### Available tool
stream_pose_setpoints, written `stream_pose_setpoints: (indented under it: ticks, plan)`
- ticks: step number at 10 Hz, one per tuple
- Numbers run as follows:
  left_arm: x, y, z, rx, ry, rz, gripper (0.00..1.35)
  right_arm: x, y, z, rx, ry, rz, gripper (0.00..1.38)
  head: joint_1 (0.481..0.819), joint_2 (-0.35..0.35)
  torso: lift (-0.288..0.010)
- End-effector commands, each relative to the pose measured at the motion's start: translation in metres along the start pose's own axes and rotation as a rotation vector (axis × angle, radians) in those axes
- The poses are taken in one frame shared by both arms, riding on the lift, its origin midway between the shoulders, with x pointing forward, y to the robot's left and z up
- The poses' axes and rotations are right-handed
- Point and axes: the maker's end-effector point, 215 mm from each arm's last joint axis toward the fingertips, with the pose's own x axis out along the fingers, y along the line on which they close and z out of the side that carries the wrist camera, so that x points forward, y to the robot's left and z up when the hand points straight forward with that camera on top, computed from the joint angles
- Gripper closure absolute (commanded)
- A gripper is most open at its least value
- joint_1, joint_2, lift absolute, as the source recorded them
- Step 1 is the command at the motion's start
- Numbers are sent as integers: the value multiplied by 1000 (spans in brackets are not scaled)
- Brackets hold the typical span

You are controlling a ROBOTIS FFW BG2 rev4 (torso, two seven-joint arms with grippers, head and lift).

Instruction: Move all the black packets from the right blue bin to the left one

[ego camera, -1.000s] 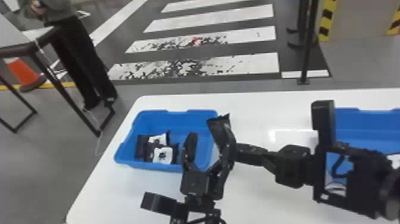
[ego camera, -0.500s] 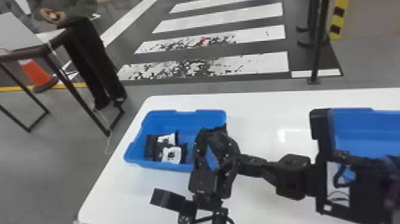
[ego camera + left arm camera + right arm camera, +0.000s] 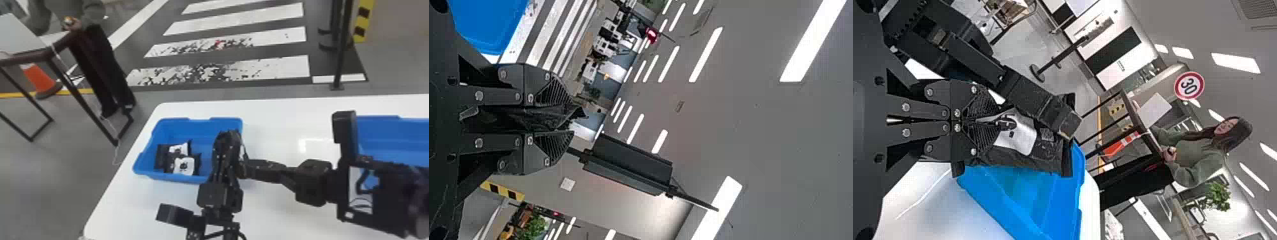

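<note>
"Where are we in the job?"

"Mid-handover, we'd say. Our right gripper [image 3: 995, 121] has its fingers pinched together on a black packet [image 3: 1028, 137], and our left gripper [image 3: 571, 117] is clamped on that same packet, reaching in from six o'clock in the head view."

"And where is the packet?"

"Up in the air, at about three o'clock on the left blue bin [image 3: 204, 127], which sits at eleven o'clock on the white table [image 3: 271, 111]. Inside that bin we see two packets with white labels, the near one [image 3: 184, 166] overlapping the far one [image 3: 178, 149], both toward eight o'clock."

"Anything left in the right blue bin [image 3: 399, 137]?"

"It's out at two o'clock, but our right arm covers much of it, so we can't tell how many remain."

"What do we need next?"

"We should be sure the left has a firm bite, then open the right and back it off toward three o'clock. After that we carry the packet a little toward nine, lower it and let go."

"What could spoil it?"

"Pulling away while both grip would tug the soft packet, and with our grippers this close, the fingers might knock."
</note>
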Motion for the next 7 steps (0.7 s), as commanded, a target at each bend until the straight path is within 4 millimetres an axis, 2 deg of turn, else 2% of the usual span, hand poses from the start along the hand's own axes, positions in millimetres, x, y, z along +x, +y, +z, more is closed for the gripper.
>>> stream_pose_setpoints:
  ticks: [1,2,3,4,5,6,7]
  plan:
    - [1,5,9,4,-27,9,1220,1,-5,2,-5,-5,-9,1234,695,350,-168]
    - [2,8,13,9,-36,14,1220,0,-7,4,-6,-14,-12,1231,695,350,-168]
    - [5,19,15,30,-39,26,1220,0,-9,7,-12,-28,-14,1065,695,350,-168]
    - [15,36,21,82,-56,43,1220,-1,-16,13,-16,-57,-15,667,695,350,-168]
    - [26,66,32,172,-88,78,1220,-5,-24,19,-10,-89,-20,272,695,350,-168]
    - [39,97,44,295,-113,113,1220,-12,-31,22,-2,-106,-34,61,695,350,-168]
    - [52,123,49,407,-115,135,1220,-19,-39,24,5,-121,-53,105,695,350,-168]
